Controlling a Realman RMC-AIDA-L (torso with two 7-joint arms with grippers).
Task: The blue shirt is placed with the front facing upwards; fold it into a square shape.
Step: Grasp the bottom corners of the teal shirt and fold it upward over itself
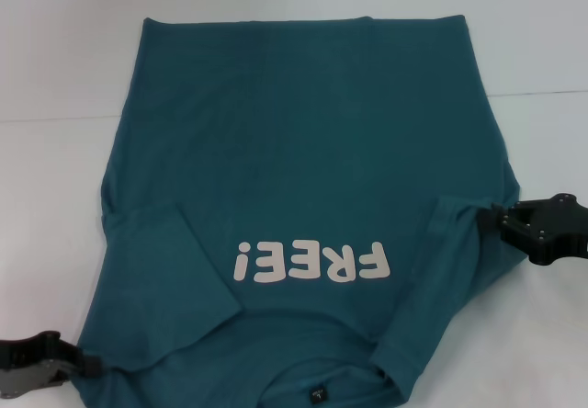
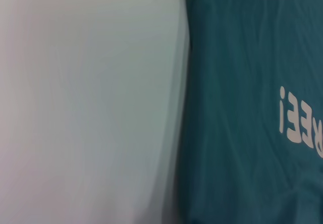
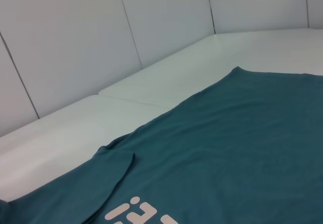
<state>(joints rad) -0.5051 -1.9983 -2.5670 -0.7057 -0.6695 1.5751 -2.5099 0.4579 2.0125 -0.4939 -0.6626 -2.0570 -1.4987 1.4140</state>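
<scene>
The blue shirt lies flat on the white table, front up. Its white "FREE!" lettering and dark neck tag are toward the near edge. Both short sleeves are folded inward over the chest. My right gripper is at the shirt's right side, shut on the edge of the folded right sleeve. My left gripper sits low at the near left, its tip touching the shirt's shoulder corner. The left wrist view shows the shirt's side edge against bare table; the right wrist view shows the shirt and the folded left sleeve.
White table surface surrounds the shirt on the left, right and far sides. White wall panels rise behind the table's far edge. A seam crosses the tabletop.
</scene>
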